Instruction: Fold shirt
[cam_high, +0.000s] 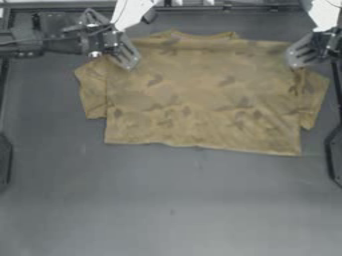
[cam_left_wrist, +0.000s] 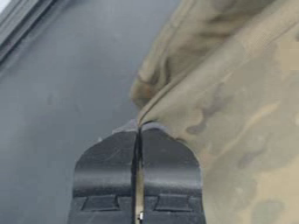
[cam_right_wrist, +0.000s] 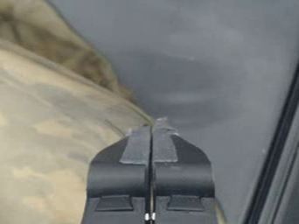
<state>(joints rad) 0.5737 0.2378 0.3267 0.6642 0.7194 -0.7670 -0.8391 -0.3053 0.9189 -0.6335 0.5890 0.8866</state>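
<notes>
The tan, blotch-patterned shirt (cam_high: 200, 95) lies flat on the far half of the dark table, a sleeve sticking out at each side. My left gripper (cam_high: 125, 57) sits at its far left corner, by the left sleeve. In the left wrist view the left gripper (cam_left_wrist: 139, 130) is shut, a thin strip of the shirt (cam_left_wrist: 245, 113) pinched between the jaws. At the far right corner my right gripper (cam_high: 296, 56) is also shut. The right wrist view shows the right gripper (cam_right_wrist: 152, 129) closed on the edge of the shirt (cam_right_wrist: 52, 131).
A metal rail (cam_high: 200, 7) runs along the table's far edge, just behind the shirt. The table (cam_high: 167, 200) stretches bare toward the near side. Dark fixtures stand at the left edge (cam_high: 3, 160) and right edge (cam_high: 336, 155).
</notes>
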